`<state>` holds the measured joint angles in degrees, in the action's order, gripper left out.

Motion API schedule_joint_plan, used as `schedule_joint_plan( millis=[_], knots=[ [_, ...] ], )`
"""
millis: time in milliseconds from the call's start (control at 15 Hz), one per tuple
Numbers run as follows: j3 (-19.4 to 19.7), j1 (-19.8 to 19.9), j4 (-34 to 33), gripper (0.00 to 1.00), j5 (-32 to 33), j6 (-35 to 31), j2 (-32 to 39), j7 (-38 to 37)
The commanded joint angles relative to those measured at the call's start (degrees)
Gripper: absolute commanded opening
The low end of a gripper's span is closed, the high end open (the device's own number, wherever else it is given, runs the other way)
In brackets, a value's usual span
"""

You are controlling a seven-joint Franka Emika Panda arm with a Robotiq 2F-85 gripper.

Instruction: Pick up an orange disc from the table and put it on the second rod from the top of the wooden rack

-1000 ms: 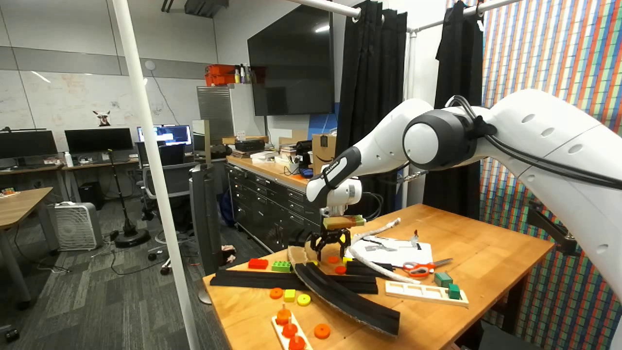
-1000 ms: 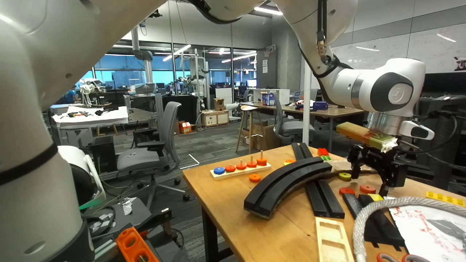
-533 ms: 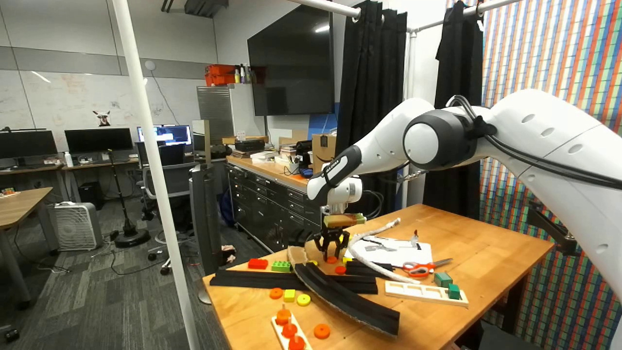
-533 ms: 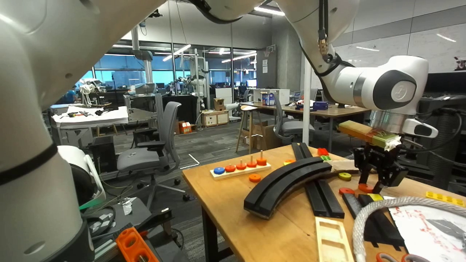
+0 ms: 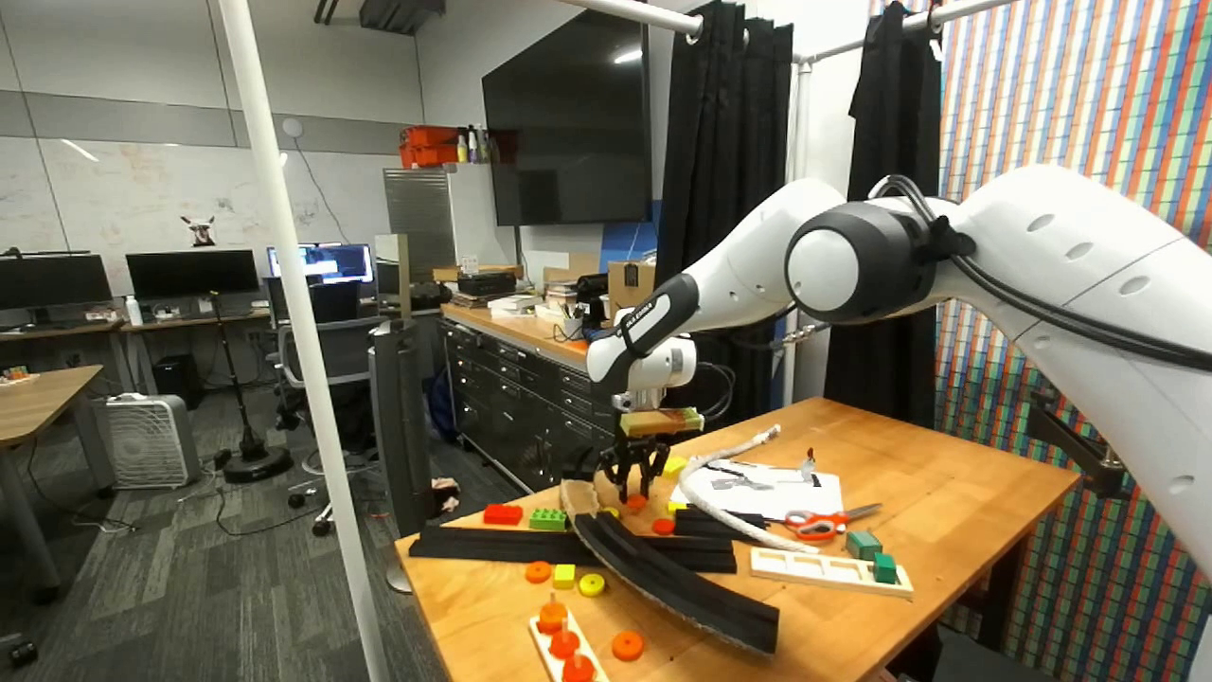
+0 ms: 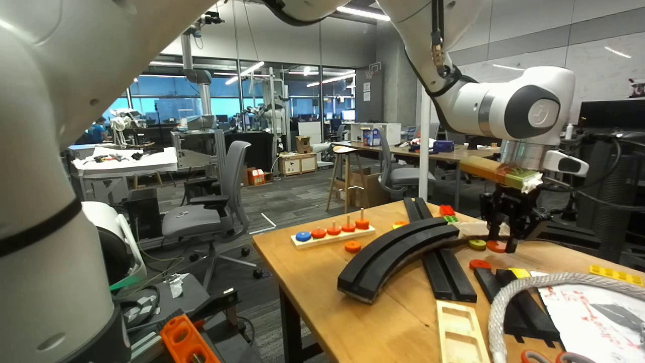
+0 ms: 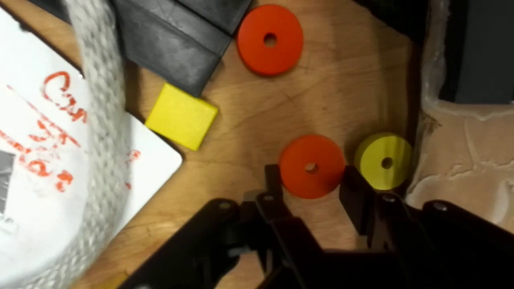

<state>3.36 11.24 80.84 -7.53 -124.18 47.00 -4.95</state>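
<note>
Steering from a distance, I have my claw (image 7: 311,178) narrowed to the width of one orange disc (image 7: 313,152), gripping it by opposite edges in the wrist view; whether the disc clears the worktop (image 6: 383,322) I cannot tell. A yellow disc (image 7: 377,154) sits just beside one of the claw's fingers (image 7: 355,196). In both exterior views, the pale wooden rack (image 6: 335,238) lies near the worktop's edge, well apart from the claw, with a curved black track (image 6: 378,257) between them. On the rack, upright rods (image 6: 362,214) rise above four red-orange discs (image 6: 334,231); a blue disc (image 6: 303,236) sits at one end.
</note>
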Motion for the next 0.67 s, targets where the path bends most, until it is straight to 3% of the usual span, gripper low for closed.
schedule_joint_plan(
  millis=[0,133,600],
  knots=[
    [1.21,-4.07,8.80,0.23,2.87,-1.80,-9.42,-0.70],
    [1.43,-6.54,12.67,0.23,5.12,-2.73,-13.72,-1.38],
    [-3.62,-12.22,24.28,0.22,10.55,-2.70,-25.11,7.36]
  ],
)
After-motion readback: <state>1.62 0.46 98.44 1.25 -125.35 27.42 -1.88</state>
